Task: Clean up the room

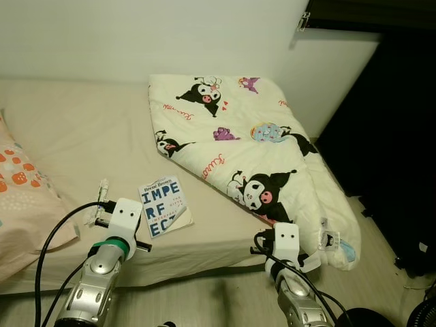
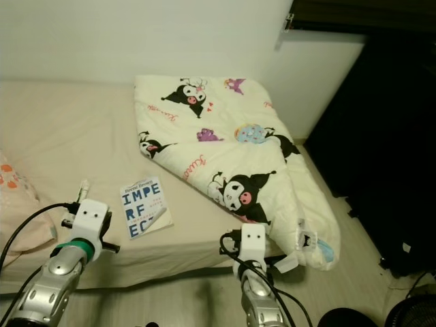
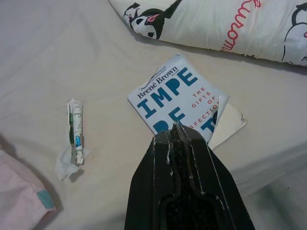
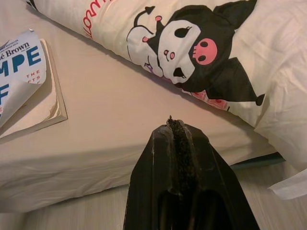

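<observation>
A paperback book [image 1: 163,205] with blue letters lies on the bed near its front edge, its cover corner curled up. A crumpled white wrapper [image 3: 75,134] rests on the sheet to the book's left. A folded cream blanket [image 1: 245,143] with cartoon prints covers the bed's right part and hangs over the edge. My left gripper [image 3: 176,128] hovers shut high up in front of the book. My right gripper [image 4: 173,123] is shut, held over the bed's front edge below the blanket [image 4: 192,48].
A pink pillow [image 1: 20,197] with orange prints lies at the bed's left. The bed's beige sheet [image 1: 82,129] reaches back to a white wall. Wooden floor [image 1: 218,293] runs in front of the bed. Dark furniture [image 1: 395,136] stands on the right.
</observation>
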